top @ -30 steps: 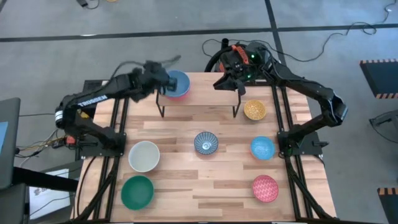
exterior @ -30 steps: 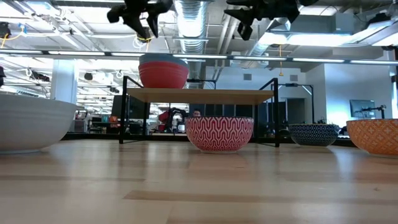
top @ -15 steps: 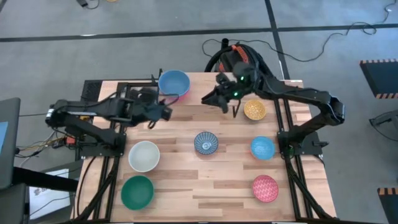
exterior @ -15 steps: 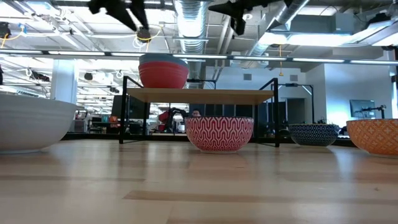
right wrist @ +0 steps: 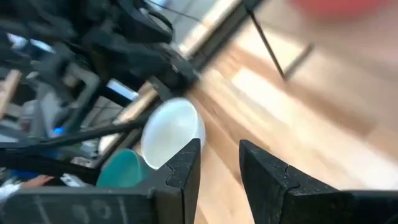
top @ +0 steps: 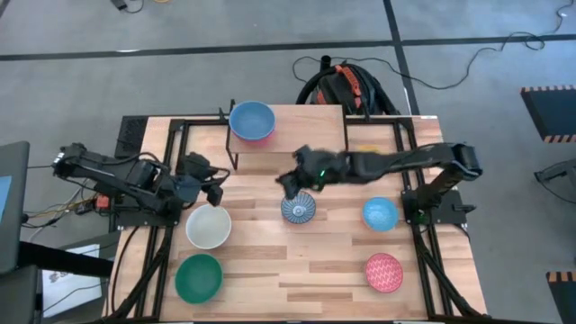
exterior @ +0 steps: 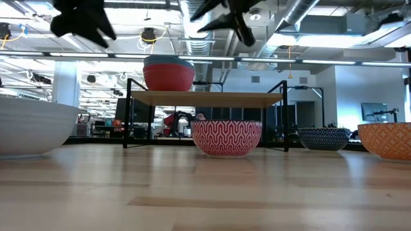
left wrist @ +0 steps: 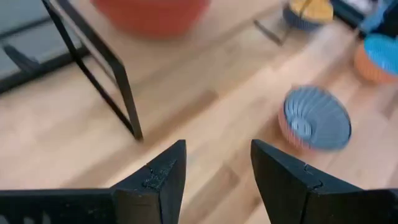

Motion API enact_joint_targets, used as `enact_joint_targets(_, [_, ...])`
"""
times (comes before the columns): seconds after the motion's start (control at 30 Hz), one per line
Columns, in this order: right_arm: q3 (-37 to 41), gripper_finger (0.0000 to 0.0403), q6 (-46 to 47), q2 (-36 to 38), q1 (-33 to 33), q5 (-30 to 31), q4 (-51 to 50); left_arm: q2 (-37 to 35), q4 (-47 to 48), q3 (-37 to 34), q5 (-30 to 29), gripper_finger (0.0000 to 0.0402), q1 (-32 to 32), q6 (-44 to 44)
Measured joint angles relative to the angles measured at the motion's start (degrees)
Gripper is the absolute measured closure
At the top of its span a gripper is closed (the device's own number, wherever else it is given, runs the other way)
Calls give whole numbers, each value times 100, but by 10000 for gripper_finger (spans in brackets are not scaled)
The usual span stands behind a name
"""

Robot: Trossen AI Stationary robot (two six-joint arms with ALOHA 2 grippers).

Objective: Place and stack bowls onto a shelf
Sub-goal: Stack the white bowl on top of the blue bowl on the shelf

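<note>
The blue bowl (top: 252,119) sits nested in the red bowl (exterior: 168,78) at the left end of the shelf (top: 297,135). My left gripper (top: 214,186) is open and empty, hovering just beyond the white bowl (top: 209,226). My right gripper (top: 289,184) is open and empty above the far rim of the blue-white patterned bowl (top: 298,207). Both bowls rest on the tabletop. In the left wrist view my left gripper (left wrist: 217,168) looks toward the patterned bowl (left wrist: 316,118). In the right wrist view my right gripper (right wrist: 221,165) looks toward the white bowl (right wrist: 171,130).
The green bowl (top: 199,278), light blue bowl (top: 380,214) and pink-red patterned bowl (top: 384,272) stand on the table. My right arm covers most of the yellow bowl (top: 367,148). The shelf's black legs (left wrist: 124,93) stand close by. The shelf's middle and right end are bare.
My left gripper has drawn back from the stack on the shelf, toward the near-left, and has come down beside the white bowl. My right gripper has swung from the shelf's far right across it toward the near edge, over the blue-white patterned bowl. No bowl has moved.
</note>
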State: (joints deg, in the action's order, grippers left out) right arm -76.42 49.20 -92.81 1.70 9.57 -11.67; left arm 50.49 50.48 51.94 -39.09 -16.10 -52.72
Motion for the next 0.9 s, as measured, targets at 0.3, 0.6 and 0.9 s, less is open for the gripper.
enact_joint_targets(0.3, [-391, 266, 968, -1338, 510, 258, 357, -43, 684, -444, 978, 237, -216, -801])
enact_joint_targets(0.6, [-2384, 265, 448, -3011, 364, -179, -309, -263, 1419, -441, 1396, 237, -234, -1538])
enact_joint_targets(0.9, [-3540, 238, 305, -4063, 228, -672, -261, -424, 1888, -437, 1484, 237, -245, -1859])
